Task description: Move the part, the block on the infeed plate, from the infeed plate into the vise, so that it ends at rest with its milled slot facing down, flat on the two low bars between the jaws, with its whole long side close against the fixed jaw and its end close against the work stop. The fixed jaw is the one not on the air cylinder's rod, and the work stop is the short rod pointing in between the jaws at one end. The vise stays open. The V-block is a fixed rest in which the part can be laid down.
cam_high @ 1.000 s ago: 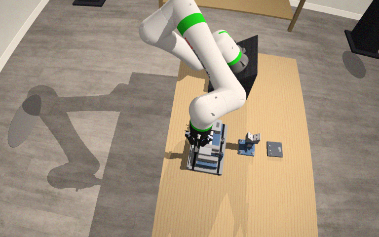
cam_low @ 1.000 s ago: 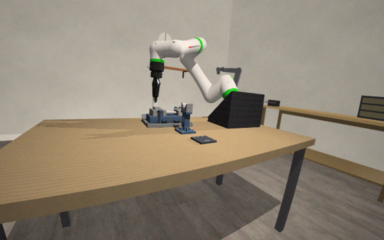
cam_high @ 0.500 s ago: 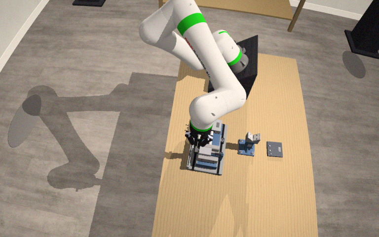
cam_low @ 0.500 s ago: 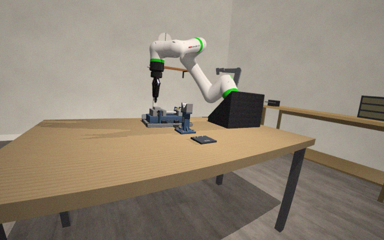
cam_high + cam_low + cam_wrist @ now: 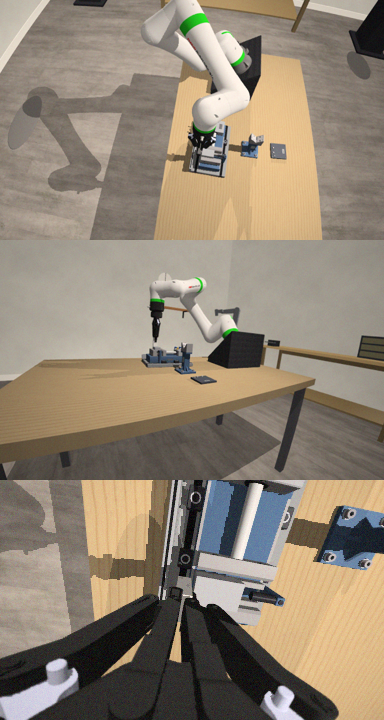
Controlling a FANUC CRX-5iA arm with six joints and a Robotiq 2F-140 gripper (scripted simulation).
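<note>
Claw [image 5: 181,596] clenched on nothing, tips poised over the vise's [image 5: 215,510] near end. At 1 o'clock, a pale block [image 5: 220,587], judged to be the part, lies beside the work stop [image 5: 262,598]. At 3 o'clock from the vise, the infeed plate [image 5: 278,150] carries no block. Step: final seating. Next: a gentle closed-finger nudge toward stop and fixed jaw.

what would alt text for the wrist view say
Shut black gripper, holding nothing, points down at one end of the grey and blue vise on the wooden table. A blue bolted base plate lies beyond, at upper right.
</note>
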